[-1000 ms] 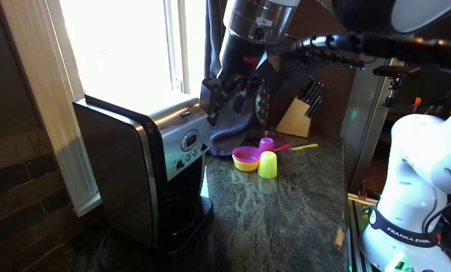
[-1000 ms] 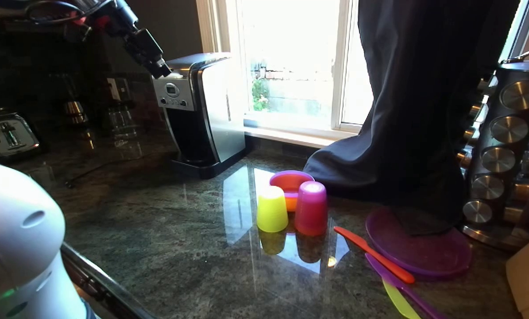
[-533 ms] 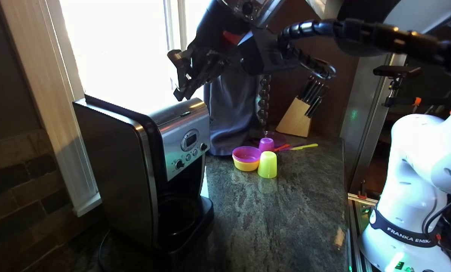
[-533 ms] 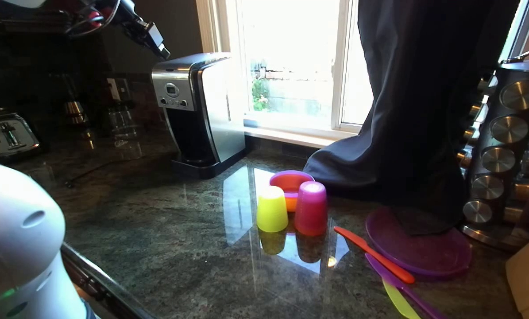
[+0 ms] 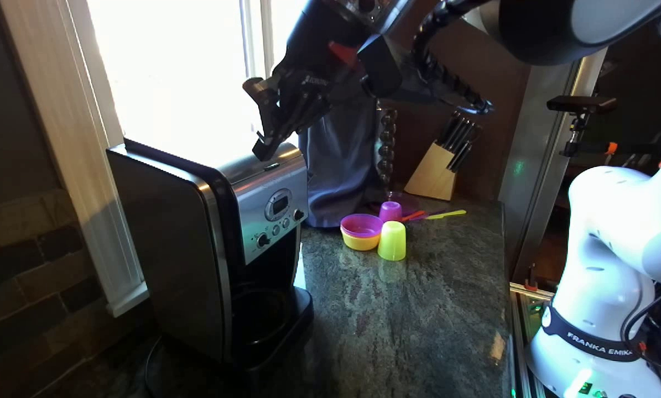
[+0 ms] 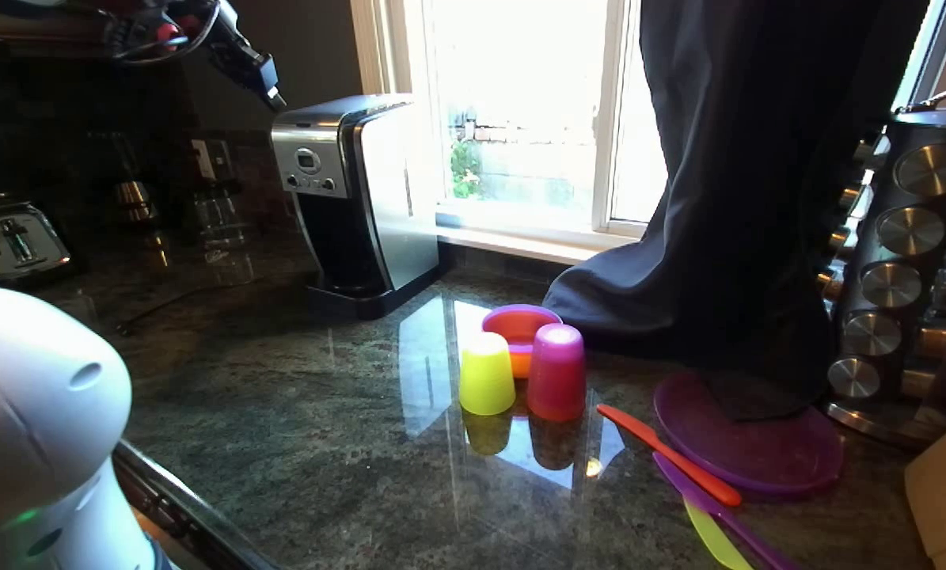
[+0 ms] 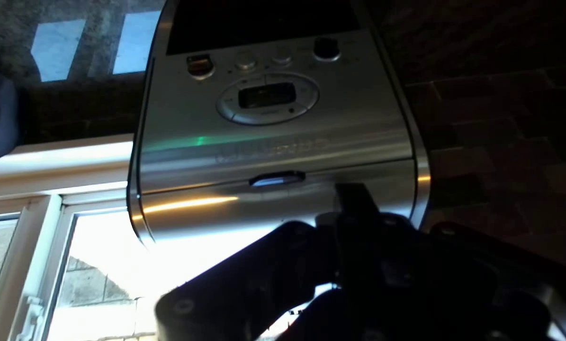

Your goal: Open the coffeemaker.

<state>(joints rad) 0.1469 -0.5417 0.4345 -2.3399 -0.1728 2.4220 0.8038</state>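
The coffeemaker [image 5: 167,260] stands upright on the counter below the window, black-sided with a silver control panel [image 6: 312,162]. Its lid [image 5: 255,163] lies down flush in both exterior views. From close by, the wrist view shows a small dark slot [image 7: 277,178] at the seam along the lid's front edge. My gripper [image 5: 265,148] is above the front of the lid, tilted down, fingertips together with nothing between them. In the wrist view the gripper [image 7: 346,201] appears beside the slot, over the lid. Whether the tips touch the metal I cannot tell.
A yellow-green cup [image 5: 392,241], a magenta cup [image 6: 556,372] and stacked bowls [image 5: 361,235] stand near the coffeemaker. Farther along are a dark curtain [image 6: 710,237], a purple plate [image 6: 789,451] and a knife block [image 5: 431,171]. A toaster [image 6: 18,237] sits across the counter.
From beside the front panel, my gripper rose above the lid, then dipped slightly and shifted sideways over the last half second. Its fingers came together. The coffeemaker and its lid look the same.
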